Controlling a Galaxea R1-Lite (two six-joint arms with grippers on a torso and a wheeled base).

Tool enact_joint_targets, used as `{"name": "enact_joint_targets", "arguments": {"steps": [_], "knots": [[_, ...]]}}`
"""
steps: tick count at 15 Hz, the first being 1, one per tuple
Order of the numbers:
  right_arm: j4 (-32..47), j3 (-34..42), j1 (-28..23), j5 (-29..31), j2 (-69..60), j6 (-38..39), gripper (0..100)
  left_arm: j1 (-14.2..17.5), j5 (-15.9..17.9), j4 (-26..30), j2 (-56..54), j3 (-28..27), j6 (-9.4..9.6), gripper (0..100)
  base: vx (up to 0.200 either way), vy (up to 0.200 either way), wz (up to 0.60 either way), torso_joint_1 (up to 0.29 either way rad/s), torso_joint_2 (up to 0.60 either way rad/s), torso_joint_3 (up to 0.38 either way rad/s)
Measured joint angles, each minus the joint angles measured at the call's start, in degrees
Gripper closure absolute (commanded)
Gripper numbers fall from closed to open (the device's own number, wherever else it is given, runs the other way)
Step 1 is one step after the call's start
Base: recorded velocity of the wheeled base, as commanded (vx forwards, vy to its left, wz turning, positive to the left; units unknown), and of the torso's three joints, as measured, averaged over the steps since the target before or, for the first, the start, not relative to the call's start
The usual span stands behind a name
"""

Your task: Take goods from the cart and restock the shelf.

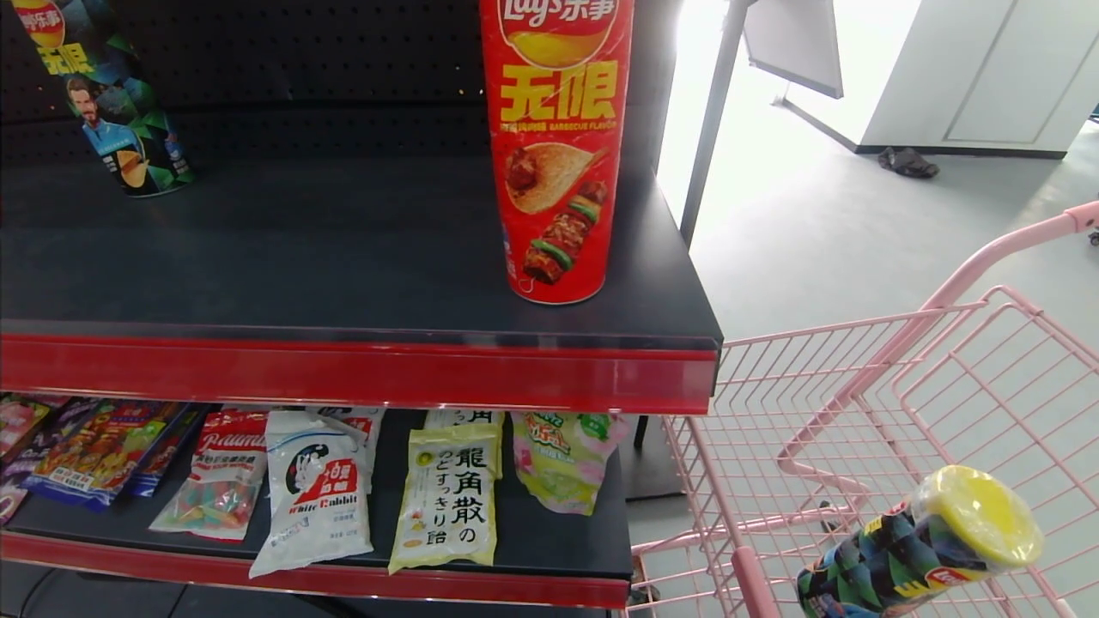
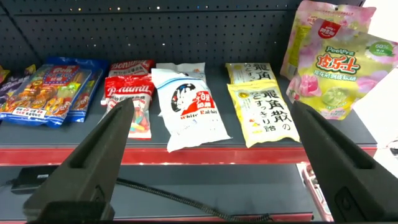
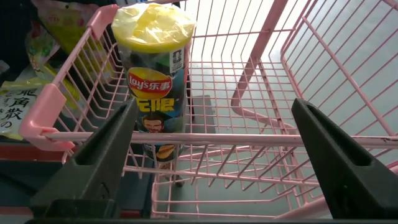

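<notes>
1. Right gripper (image 3: pixel 212 106) is hanging with its fingers spread wide and nothing between them, facing into the cart. The left gripper (image 2: pixel 212 104) is likewise gaping and empty, before the lower row of snack bags (image 2: pixel 186 106).
2. The shelf (image 1: pixel 343 257) is filling the head view's upper left, carrying a red can (image 1: pixel 556 172) at top centre and a dark can (image 1: pixel 112 103) in the top-left corner, with bare board between them.
3. The cart (image 1: pixel 1004 256) is sitting at the lower right, and the picking step is seemingly just beginning.
4. The chip can (image 1: pixel 901 558) is standing inside the cart in the bottom-right corner, a dark printed tube.
5. Its yellow lid (image 1: pixel 979 511) is facing upward. The next move is calling for the right fingers closing around the tube's body.
</notes>
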State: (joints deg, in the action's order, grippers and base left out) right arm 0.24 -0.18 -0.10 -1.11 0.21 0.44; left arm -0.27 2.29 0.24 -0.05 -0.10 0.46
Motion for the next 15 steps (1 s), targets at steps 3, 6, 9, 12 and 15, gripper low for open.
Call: {"name": "enact_joint_targets", "arguments": {"steps": [3, 6, 9, 12, 15], "knots": [[0.0, 0.0, 0.0, 0.0, 0.0, 0.0, 0, 0.0, 0.0, 0.0, 0.0, 0.0, 0.11, 0, 0.000, 0.000, 0.00, 0.000, 0.00, 0.000], [0.0, 0.0, 0.0, 0.0, 0.0, 0.0, 0, 0.0, 0.0, 0.0, 0.0, 0.0, 0.13, 0, -0.133, 0.000, 0.00, 0.005, 0.00, 0.003], [0.0, 0.0, 0.0, 0.0, 0.0, 0.0, 0, 0.0, -0.1, 0.0, 0.0, 0.0, -0.04, 0, -0.200, 0.000, 0.00, 0.001, 0.01, -0.001], [0.0, 0.0, 0.0, 0.0, 0.0, 0.0, 0, 0.0, -0.1, 0.0, 0.0, 0.0, -0.02, 0, -0.200, 0.000, 0.00, -0.001, 0.01, 0.004], [0.0, 0.0, 0.0, 0.0, 0.0, 0.0, 0, 0.0, -0.1, 0.0, 0.0, 0.0, 0.00, 0, 0.000, 0.000, 0.00, 0.000, 0.00, 0.000]]}}
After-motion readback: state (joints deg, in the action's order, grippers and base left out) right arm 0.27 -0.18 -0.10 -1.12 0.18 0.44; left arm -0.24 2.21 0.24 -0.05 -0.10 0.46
